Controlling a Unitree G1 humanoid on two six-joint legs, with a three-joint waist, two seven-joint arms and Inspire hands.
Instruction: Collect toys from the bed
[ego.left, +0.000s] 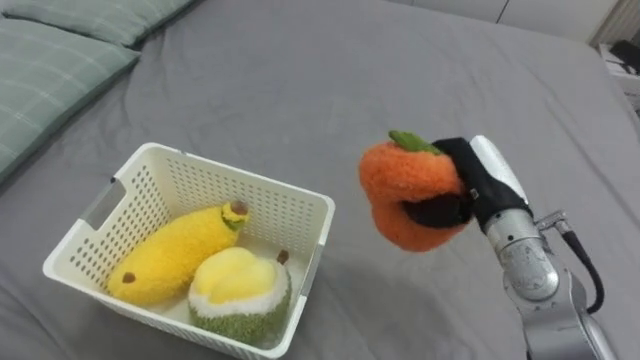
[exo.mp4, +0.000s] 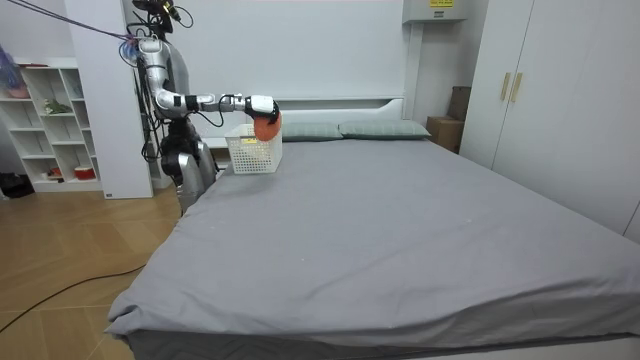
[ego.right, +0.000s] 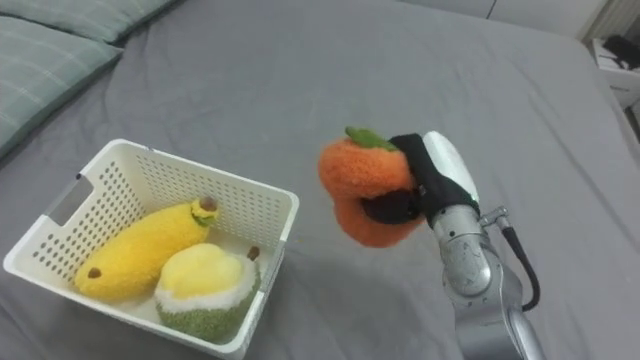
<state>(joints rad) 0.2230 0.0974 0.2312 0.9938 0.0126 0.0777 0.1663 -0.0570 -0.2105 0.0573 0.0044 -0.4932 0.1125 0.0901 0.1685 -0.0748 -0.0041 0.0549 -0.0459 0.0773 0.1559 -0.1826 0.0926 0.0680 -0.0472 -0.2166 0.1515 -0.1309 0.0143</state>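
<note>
- The robot's right hand (ego.left: 478, 183) has its dark fingers clenched round a plush orange fruit with a green leaf (ego.left: 410, 190), holding it in the air above the grey bed (ego.left: 300, 80).
- A white perforated basket (ego.left: 285, 215) sits on the bed at about eight o'clock from the held toy, near it but not touching.
- In the basket lie a yellow plush banana (ego.left: 170, 255) and, touching it at its four o'clock, a plush durian (ego.left: 240, 295).
- Striped green pillows (ego.left: 50, 70) lie at ten o'clock from the basket.
- In the room view the robot stands at the bedside near the head end, arm stretched level over the bed.
- The step in hand is likely the drop.
- To do it well, carry the fruit toward eight o'clock, clear of the rim.
- Centre it over the free space at the basket's twelve o'clock, lower it, and only then loosen the fingers, or the soft toy may roll off.
</note>
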